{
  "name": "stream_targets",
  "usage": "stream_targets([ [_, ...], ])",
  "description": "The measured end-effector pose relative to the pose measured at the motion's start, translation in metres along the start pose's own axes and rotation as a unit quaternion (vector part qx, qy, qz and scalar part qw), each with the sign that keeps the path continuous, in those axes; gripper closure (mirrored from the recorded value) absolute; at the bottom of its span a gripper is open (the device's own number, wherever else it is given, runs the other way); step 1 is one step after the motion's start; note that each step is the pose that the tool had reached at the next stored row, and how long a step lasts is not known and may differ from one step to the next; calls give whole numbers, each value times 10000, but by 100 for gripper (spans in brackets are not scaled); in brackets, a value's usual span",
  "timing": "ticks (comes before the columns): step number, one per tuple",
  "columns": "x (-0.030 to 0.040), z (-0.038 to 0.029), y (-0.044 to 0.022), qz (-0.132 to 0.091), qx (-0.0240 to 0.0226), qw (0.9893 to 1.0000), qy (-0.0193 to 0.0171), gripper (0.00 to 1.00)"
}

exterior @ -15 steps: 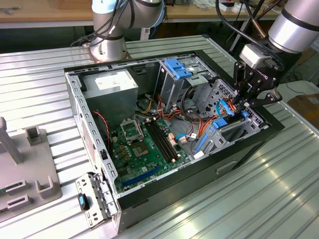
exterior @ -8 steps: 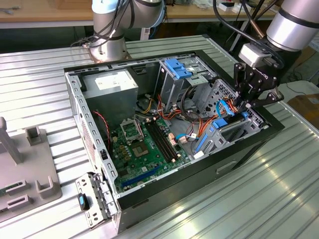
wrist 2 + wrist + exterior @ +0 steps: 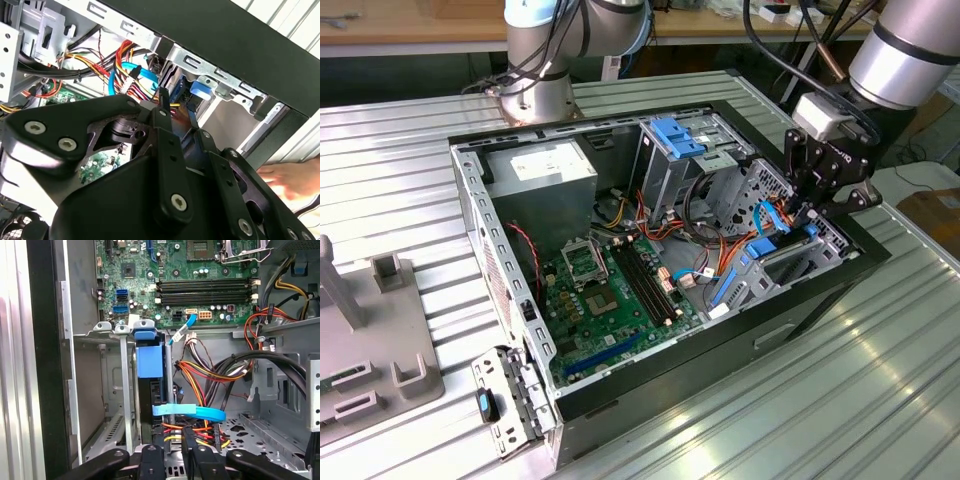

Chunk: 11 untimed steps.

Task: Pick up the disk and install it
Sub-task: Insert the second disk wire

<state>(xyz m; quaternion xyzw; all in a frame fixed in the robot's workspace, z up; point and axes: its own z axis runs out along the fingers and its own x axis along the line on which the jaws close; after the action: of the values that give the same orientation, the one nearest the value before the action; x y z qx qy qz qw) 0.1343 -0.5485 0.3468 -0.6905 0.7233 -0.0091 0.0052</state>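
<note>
Where cables (image 3: 210, 365) crowd the disk (image 3: 150, 360), gripper (image 3: 172, 450), grip state untellable.

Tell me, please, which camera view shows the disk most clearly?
The first wrist view: the disk stands on edge in its metal bay, blue carrier facing the camera. The exterior view shows only its blue rails beside the gripper. In the second wrist view I cannot tell it apart.
</note>
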Motion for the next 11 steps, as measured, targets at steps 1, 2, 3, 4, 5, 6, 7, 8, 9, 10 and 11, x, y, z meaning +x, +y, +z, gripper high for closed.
stream_targets([
  [1, 0, 4, 10, 0, 0, 10000, -15, 71],
  [2, 1, 5, 16, 1, -1, 10000, -19, 71],
  [3, 1, 16, 22, 1, -1, 10000, -29, 71],
  [4, 1, 18, 23, 2, -1, 10000, -27, 71],
  [5, 2, 19, 23, 2, -1, 10000, -28, 71],
  [6, 1, 25, 23, 3, -1, 10000, -29, 71],
  [7, 1, 29, 24, 3, -1, 10000, -27, 71],
  [8, 2, 30, 24, 3, -1, 10000, -28, 71],
  [9, 1, 30, 24, 3, -1, 10000, -29, 71],
  [10, 1, 31, 24, 3, -1, 10000, -29, 71],
  [11, 1, 31, 24, 3, -1, 10000, -29, 71],
])
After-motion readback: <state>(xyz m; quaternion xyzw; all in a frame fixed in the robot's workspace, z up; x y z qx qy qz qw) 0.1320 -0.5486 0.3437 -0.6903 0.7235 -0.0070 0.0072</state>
